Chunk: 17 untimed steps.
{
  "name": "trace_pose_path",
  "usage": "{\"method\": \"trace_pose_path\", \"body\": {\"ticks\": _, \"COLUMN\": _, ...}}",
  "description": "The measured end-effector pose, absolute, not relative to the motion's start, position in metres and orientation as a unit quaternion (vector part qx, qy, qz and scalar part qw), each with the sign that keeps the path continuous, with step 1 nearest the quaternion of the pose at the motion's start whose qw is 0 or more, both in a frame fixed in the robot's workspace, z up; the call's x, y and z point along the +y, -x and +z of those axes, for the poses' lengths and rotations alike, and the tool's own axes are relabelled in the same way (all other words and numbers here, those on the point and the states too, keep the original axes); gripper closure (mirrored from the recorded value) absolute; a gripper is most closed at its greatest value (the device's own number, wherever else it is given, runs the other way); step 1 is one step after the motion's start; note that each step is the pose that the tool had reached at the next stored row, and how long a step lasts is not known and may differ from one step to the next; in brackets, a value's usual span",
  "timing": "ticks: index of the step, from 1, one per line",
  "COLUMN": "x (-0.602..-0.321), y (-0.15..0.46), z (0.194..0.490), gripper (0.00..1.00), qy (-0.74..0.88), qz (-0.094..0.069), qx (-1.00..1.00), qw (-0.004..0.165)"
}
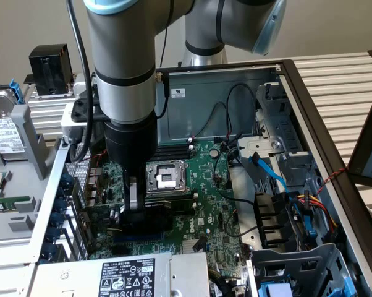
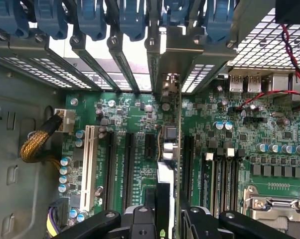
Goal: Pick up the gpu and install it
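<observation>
The gpu [image 2: 167, 149] stands on edge between my fingers, a thin green board with a black cooler running away from the gripper [image 2: 167, 221]. Its silver end bracket [image 2: 166, 59] lines up with an opening in the case's rear slot row. The gripper is shut on the gpu, one black finger [image 2: 140, 221] on each side. The card sits right over an expansion slot of the large green motherboard [image 2: 135, 114]; whether it is seated I cannot tell. In the exterior view the gripper [image 1: 135, 213] reaches straight down into the open case, low over the motherboard [image 1: 211, 204].
Blue slot latches [image 2: 90, 20] line the rear of the case. The CPU socket [image 1: 166, 176] and RAM slots [image 2: 225, 174] lie beside the card. A drive cage [image 1: 297, 266] and loose cables [image 1: 269, 173] crowd the case at the exterior view's right.
</observation>
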<state>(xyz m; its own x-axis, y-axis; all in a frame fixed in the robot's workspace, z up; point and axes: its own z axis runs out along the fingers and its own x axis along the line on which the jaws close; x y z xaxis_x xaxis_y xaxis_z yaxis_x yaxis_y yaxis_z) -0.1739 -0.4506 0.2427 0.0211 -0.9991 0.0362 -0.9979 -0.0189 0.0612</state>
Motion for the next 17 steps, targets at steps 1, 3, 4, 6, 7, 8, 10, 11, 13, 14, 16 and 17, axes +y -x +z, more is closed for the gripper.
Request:
{"method": "trace_pose_path", "body": {"ticks": 1, "x": -0.4506, "y": 0.1739, "z": 0.2427, "gripper": 0.73, "qy": -0.715, "qz": -0.008, "qx": -0.698, "qw": 0.035}}
{"method": "trace_pose_path", "body": {"ticks": 3, "x": -0.4506, "y": 0.1739, "z": 0.2427, "gripper": 0.73, "qy": -0.717, "qz": -0.008, "qx": -0.696, "qw": 0.035}}
{"method": "trace_pose_path", "body": {"ticks": 4, "x": -0.4506, "y": 0.1739, "z": 0.2427, "gripper": 0.73, "qy": -0.718, "qz": -0.008, "qx": -0.696, "qw": 0.035}}
{"method": "trace_pose_path", "body": {"ticks": 6, "x": -0.4506, "y": 0.1739, "z": 0.2427, "gripper": 0.73, "qy": -0.718, "qz": -0.008, "qx": -0.695, "qw": 0.035}}
{"method": "trace_pose_path", "body": {"ticks": 7, "x": -0.4506, "y": 0.1739, "z": 0.2427, "gripper": 0.73, "qy": -0.718, "qz": -0.008, "qx": -0.695, "qw": 0.035}}
{"method": "trace_pose_path", "body": {"ticks": 8, "x": -0.4506, "y": 0.1739, "z": 0.2427, "gripper": 0.73, "qy": -0.718, "qz": -0.008, "qx": -0.695, "qw": 0.035}}
{"method": "trace_pose_path", "body": {"ticks": 10, "x": -0.4506, "y": 0.1740, "z": 0.2427, "gripper": 0.73, "qy": -0.718, "qz": -0.008, "qx": -0.695, "qw": 0.035}}
{"method": "trace_pose_path", "body": {"ticks": 11, "x": -0.4506, "y": 0.1740, "z": 0.2427, "gripper": 0.73, "qy": -0.718, "qz": -0.008, "qx": -0.695, "qw": 0.035}}
{"method": "trace_pose_path", "body": {"ticks": 13, "x": -0.4506, "y": 0.1742, "z": 0.2425, "gripper": 0.73, "qy": -0.718, "qz": -0.008, "qx": -0.695, "qw": 0.035}}
{"method": "trace_pose_path", "body": {"ticks": 14, "x": -0.4506, "y": 0.1743, "z": 0.2424, "gripper": 0.73, "qy": -0.718, "qz": -0.008, "qx": -0.695, "qw": 0.034}}
{"method": "trace_pose_path", "body": {"ticks": 16, "x": -0.4506, "y": 0.1745, "z": 0.2424, "gripper": 0.73, "qy": -0.718, "qz": -0.008, "qx": -0.695, "qw": 0.034}}
{"method": "trace_pose_path", "body": {"ticks": 17, "x": -0.4506, "y": 0.1745, "z": 0.2424, "gripper": 0.73, "qy": -0.718, "qz": -0.008, "qx": -0.695, "qw": 0.034}}
